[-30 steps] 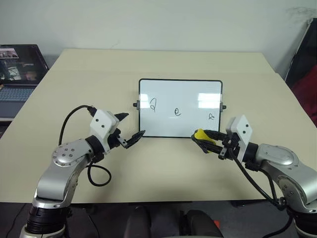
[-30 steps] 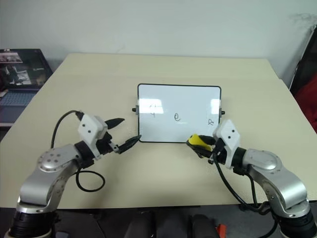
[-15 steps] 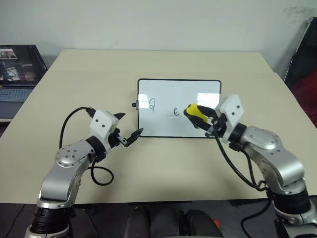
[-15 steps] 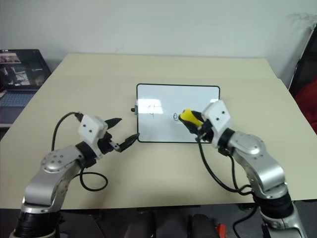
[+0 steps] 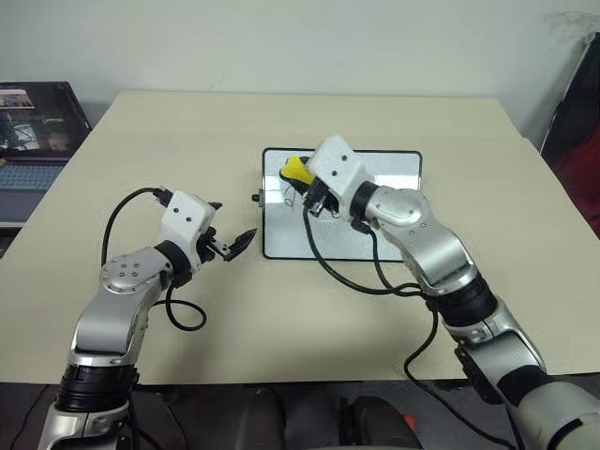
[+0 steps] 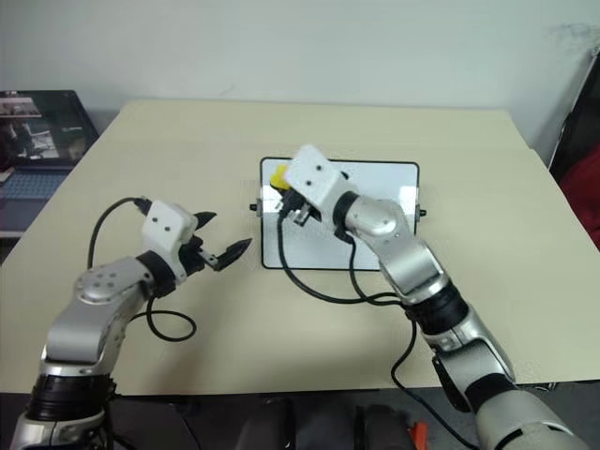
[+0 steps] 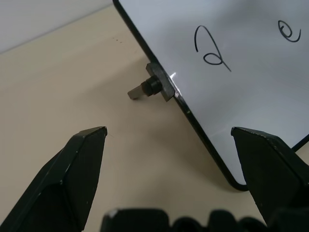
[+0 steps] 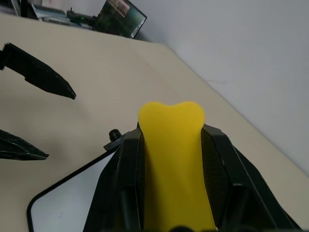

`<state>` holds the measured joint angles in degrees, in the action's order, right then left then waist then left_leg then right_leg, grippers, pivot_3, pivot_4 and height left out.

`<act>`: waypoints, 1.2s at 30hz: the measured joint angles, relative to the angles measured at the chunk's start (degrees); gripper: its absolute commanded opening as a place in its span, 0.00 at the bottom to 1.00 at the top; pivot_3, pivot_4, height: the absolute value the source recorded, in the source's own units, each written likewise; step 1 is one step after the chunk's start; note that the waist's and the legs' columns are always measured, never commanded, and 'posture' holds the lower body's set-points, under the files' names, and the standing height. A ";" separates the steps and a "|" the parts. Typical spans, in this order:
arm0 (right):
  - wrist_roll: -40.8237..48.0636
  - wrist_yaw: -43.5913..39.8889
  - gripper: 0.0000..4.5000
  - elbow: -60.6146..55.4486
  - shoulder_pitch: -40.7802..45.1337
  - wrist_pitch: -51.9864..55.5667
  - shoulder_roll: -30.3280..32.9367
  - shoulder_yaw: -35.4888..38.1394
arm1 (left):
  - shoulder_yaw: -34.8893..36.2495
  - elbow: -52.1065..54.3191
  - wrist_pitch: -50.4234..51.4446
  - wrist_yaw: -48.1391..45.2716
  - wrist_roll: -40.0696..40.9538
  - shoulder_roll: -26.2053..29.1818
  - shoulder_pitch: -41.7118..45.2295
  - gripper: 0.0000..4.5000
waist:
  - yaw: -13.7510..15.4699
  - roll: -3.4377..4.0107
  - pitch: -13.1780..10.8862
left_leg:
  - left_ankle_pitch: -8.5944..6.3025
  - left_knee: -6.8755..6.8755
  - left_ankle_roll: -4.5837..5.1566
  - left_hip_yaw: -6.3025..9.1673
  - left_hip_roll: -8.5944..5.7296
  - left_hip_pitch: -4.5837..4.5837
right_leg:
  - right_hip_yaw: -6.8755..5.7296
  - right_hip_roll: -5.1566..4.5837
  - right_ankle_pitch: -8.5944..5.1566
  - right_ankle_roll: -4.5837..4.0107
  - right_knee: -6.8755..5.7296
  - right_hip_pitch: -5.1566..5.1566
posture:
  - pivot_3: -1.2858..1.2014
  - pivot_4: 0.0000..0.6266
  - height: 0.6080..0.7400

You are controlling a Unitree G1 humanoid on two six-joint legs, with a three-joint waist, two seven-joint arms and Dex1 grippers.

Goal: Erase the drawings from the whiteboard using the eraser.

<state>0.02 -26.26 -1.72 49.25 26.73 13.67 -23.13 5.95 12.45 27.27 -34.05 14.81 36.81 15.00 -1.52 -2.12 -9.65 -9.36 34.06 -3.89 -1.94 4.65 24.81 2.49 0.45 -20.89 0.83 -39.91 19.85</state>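
Yellow eraser (image 5: 296, 170), pinched tight in R fingers (image 8: 219, 159), hovers over whiteboard (image 5: 394, 239) top-left corner, above leftmost of the drawings (image 7: 211, 49). L gripper (image 5: 232, 246), fingers wide apart & empty, just left of whiteboard. Press flat, wipe across the row; L should steady the frame.

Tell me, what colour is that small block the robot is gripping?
Bright yellow eraser, clearest in the right wrist view.

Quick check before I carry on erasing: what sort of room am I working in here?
Likely an office or lab. A plain beige table stands against a bare white wall, an open laptop sits on a side desk to the left, and a small whiteboard lies on the table.
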 measured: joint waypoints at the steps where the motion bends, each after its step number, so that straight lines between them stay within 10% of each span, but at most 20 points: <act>1: -0.87 -0.16 0.28 1.28 0.25 -0.66 -0.31 -0.44 | 0.00 -0.06 0.03 -0.76 0.21 0.08 -0.02 1.00 | 0.01 0.00 0.00 | 0.00 0.00 0.00 0.00 0.00 0.00 | 0.00 -0.01 0.00 0.00 0.00 0.00 | 0.52 0.24 1.00; 17: -8.48 1.22 0.28 14.85 5.82 -7.70 -4.72 -0.58 | 1.19 -1.71 -2.86 -7.77 3.22 2.12 -0.84 1.00 | -0.27 0.01 -0.01 | 0.00 -0.03 0.00 -0.01 0.06 0.03 | 0.05 -0.07 0.01 -0.01 -0.09 0.16 | 0.52 0.24 1.00; 36: -9.51 -3.70 0.28 0.19 0.62 -1.72 -4.49 1.79 | 2.94 -1.32 -4.00 -8.43 4.26 2.42 -2.28 1.00 | -0.11 0.00 -0.01 | 0.00 -0.04 0.00 0.01 0.05 0.03 | 0.01 -0.09 0.01 -0.01 -0.09 0.14 | 0.52 0.24 1.00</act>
<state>-9.49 -29.95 -1.53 49.87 25.01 9.17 -21.34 8.89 11.13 23.27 -42.48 19.07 39.23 12.73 -1.63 -2.12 -9.67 -9.36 34.02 -3.90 -1.93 4.69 24.84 2.50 0.37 -20.88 0.81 -39.99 19.99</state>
